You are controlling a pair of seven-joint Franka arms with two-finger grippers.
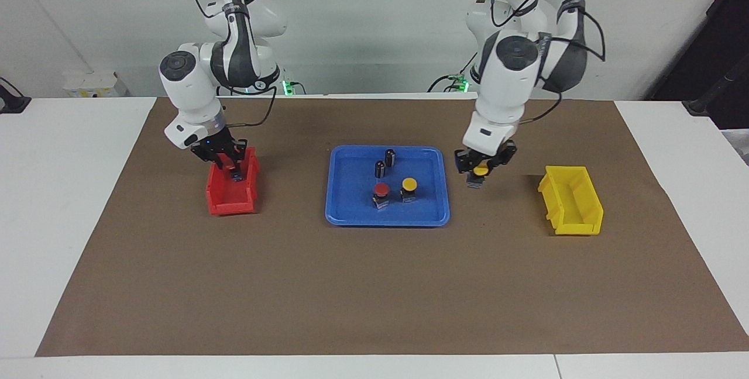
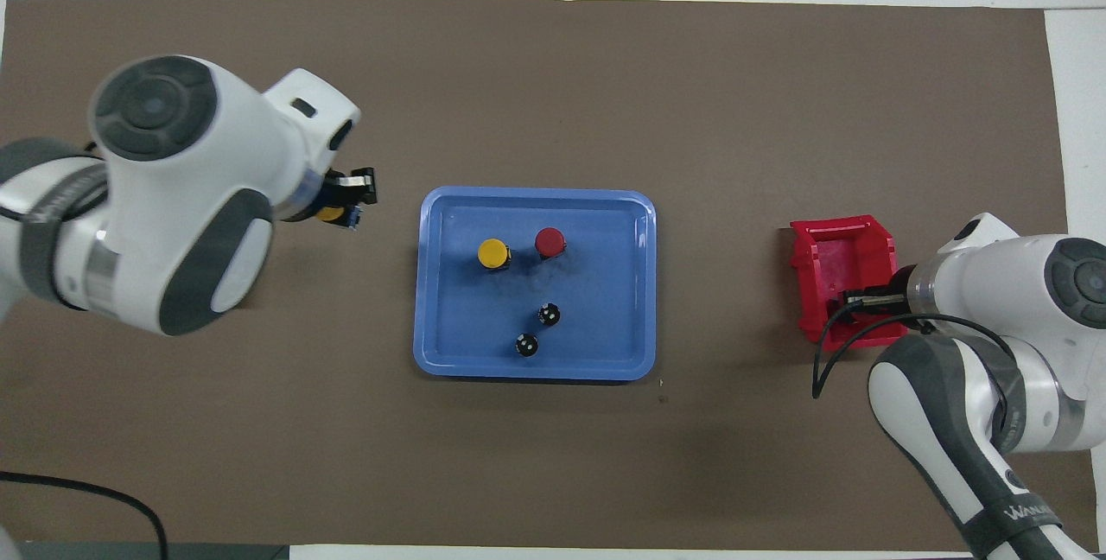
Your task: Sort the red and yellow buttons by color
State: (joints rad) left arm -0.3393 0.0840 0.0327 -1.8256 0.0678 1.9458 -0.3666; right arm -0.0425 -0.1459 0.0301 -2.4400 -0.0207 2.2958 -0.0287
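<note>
My left gripper (image 1: 480, 173) is shut on a yellow button (image 1: 480, 171), its cap showing between the fingers. It hangs over the brown mat between the blue tray (image 1: 351, 206) and the yellow bin (image 1: 570, 200). From overhead, that held yellow button (image 2: 329, 214) peeks out under the left gripper (image 2: 346, 201). In the tray stand one yellow button (image 1: 409, 183) (image 2: 492, 253) and one red button (image 1: 381, 190) (image 2: 549, 242). My right gripper (image 1: 234, 173) (image 2: 851, 296) reaches down into the red bin (image 1: 231, 197) (image 2: 842, 253); a small dark piece shows at its tip.
Two small dark cylinders (image 1: 390, 157) (image 1: 380, 168) stand in the tray nearer to the robots than the buttons, also seen from overhead (image 2: 548, 314) (image 2: 526, 345). A brown mat (image 1: 374, 285) covers the table. The left arm hides the yellow bin from overhead.
</note>
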